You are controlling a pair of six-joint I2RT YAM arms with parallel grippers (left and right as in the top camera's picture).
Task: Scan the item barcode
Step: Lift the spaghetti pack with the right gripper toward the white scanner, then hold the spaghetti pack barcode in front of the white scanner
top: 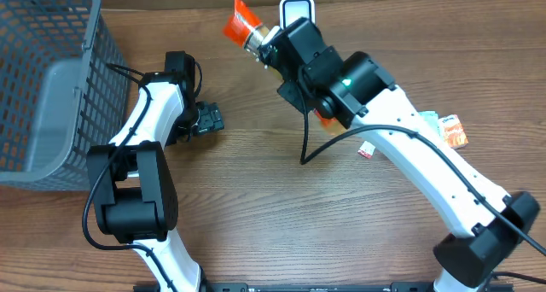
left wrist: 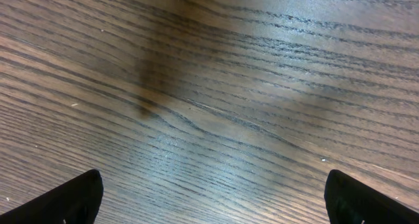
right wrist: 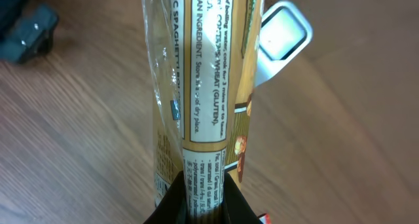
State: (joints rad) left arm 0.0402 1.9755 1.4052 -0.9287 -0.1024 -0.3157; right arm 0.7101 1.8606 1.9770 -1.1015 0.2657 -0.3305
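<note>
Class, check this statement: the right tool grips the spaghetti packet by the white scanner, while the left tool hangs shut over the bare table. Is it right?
Not quite. The left tool is open, not shut: the left wrist view shows its fingertips far apart over the table. The rest stands: the right tool grips the spaghetti packet by the white scanner.

One grey mesh basket (top: 95, 53); one spaghetti packet (top: 241, 23); one scanner (top: 296, 5); at least two small sachets (top: 455, 133); two arms (top: 153, 113).

Clear spaghetti packet (right wrist: 196, 86), orange-ended; white scanner (right wrist: 283, 39) just beside it.
</note>
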